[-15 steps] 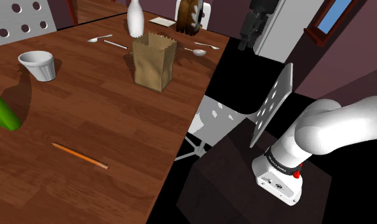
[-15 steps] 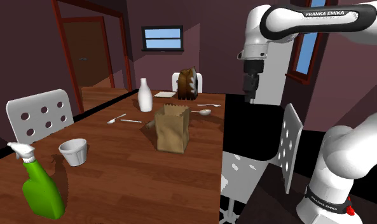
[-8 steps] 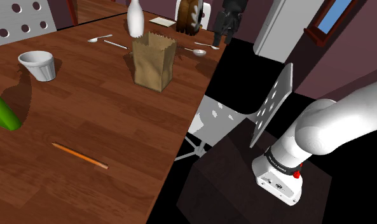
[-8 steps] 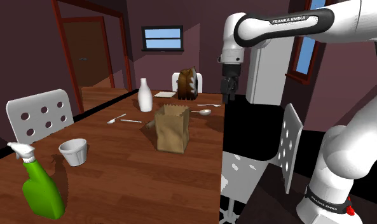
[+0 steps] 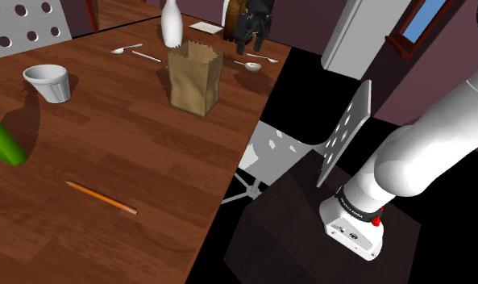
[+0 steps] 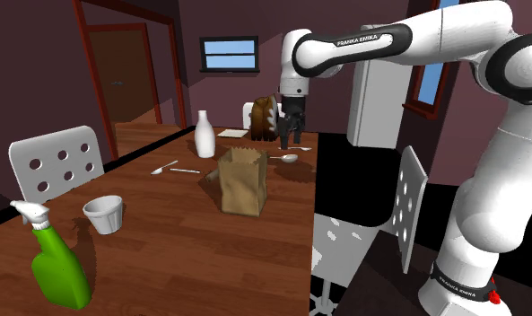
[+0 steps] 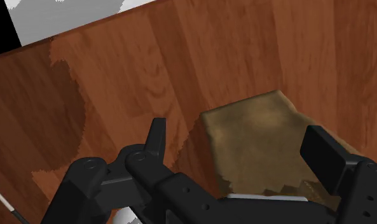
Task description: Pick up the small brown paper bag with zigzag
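- Brown paper bag (image 7: 263, 140) with a zigzag top edge lies beyond the two black fingers (image 7: 156, 137) in the wrist view; they stand well apart with nothing between them, and neither touches the paper.
- Gripper (image 6: 289, 142) hangs, pointing down, over the far end of the wooden table (image 5: 108, 145), at the upper middle of the shoulder frame, above a spoon (image 5: 251, 66) and just beyond the bag.
- A second ago it was off the table at the upper right, over the black area past the table edge; half a second ago it was at that edge. It has swung across towards the frame's left and come lower.
- Bag (image 5: 195, 79) stands upright where it was, in the upper middle of the shoulder frame, with a white bottle (image 5: 172, 22) behind it and a white cup (image 5: 49, 82) well apart at the left.
- That sweep likely ends the approach: the open jaws look to be close on the bag's line, but they must still come nearer and drop over its rim before closing.
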`<action>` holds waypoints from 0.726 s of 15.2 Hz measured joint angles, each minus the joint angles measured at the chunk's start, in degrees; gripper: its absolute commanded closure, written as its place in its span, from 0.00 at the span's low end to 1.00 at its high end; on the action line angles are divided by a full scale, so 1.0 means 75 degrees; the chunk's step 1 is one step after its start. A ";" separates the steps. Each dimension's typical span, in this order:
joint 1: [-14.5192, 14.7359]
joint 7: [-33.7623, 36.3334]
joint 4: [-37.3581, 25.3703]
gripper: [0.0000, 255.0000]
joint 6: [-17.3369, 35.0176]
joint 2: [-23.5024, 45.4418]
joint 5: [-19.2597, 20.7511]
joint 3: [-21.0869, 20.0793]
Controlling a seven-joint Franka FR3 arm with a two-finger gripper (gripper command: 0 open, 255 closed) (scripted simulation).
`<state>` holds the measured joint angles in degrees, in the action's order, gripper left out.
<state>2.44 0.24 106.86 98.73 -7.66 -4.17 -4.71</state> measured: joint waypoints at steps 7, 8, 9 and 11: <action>0.0163 0.0388 -0.2224 0.00 -0.0023 0.2066 0.0315 -0.0178; 0.0183 0.0419 -0.2303 0.00 0.0024 0.2182 0.0335 -0.0189; 0.0186 0.0422 -0.2253 0.00 0.0101 0.2205 0.0340 -0.0190; 0.0184 0.0410 -0.2116 0.00 0.0282 0.2247 0.0345 -0.0187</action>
<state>3.82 3.31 90.98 100.84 9.19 -1.58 -6.11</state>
